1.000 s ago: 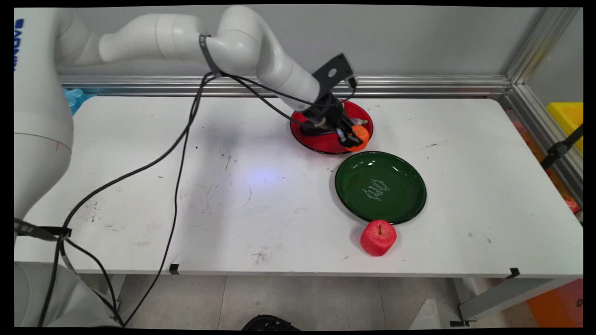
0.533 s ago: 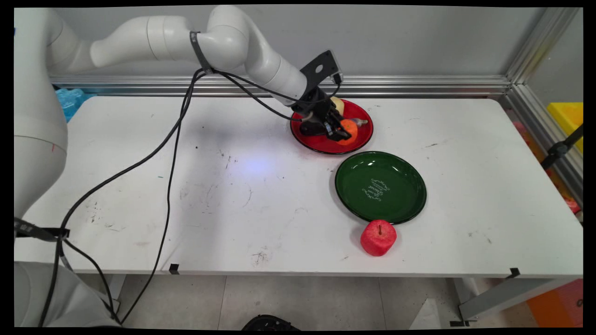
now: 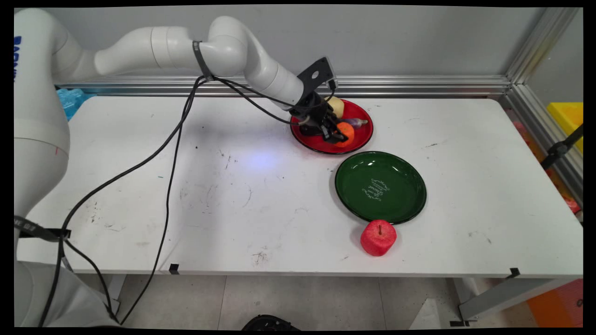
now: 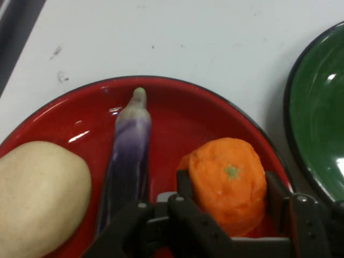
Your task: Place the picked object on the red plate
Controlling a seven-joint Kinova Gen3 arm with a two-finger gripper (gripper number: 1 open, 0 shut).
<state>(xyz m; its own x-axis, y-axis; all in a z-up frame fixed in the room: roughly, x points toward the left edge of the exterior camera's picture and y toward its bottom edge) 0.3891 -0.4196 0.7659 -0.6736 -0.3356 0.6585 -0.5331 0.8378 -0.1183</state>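
From my feed I see a scuffed white table (image 3: 260, 195) set against a plain grey wall (image 3: 419, 42), with an aluminium rail (image 3: 419, 86) running along the table's far edge and turning down its right side. Below the near edge lies pale tiled floor (image 3: 326, 302). A yellow bin (image 3: 565, 118) sits at far right.

Hand (image 3: 339, 135) w/ orange (image 3: 346, 134), red plate (image 3: 362, 137)

I see an orange (image 4: 230, 183) fruit, a purple eggplant (image 4: 130, 145) and a beige potato (image 4: 37, 196) on a red plate (image 4: 183, 115). My green plate (image 3: 380, 187) carries white lettering; the apple (image 3: 378, 237) is red.
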